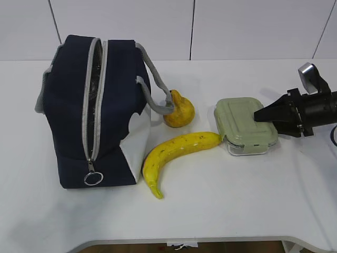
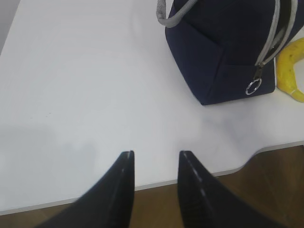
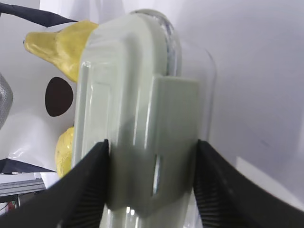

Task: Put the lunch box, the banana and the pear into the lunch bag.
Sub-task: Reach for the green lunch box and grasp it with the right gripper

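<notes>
Sage-green lunch box point(image 1: 245, 126) lies on counter point(image 1: 237, 200) beside banana point(image 1: 176, 154), right gripper point(image 3: 151, 156) clamped on its end | left gripper point(image 2: 156, 164) parted over bare counter edge | lunch bag point(image 1: 95, 113) unzipped, pear point(image 1: 179, 110) beside it.

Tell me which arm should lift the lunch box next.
Right. The right gripper already has a finger on each side of the lunch box, while the left gripper hangs open over bare table near the bag.

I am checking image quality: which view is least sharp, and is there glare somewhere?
Right wrist view: lunch box fills the frame, soft and blurred, as are the fingers. Left wrist view: table washed out bright. Exterior view: sharp, soft shadows under the banana, no strong glare.
</notes>
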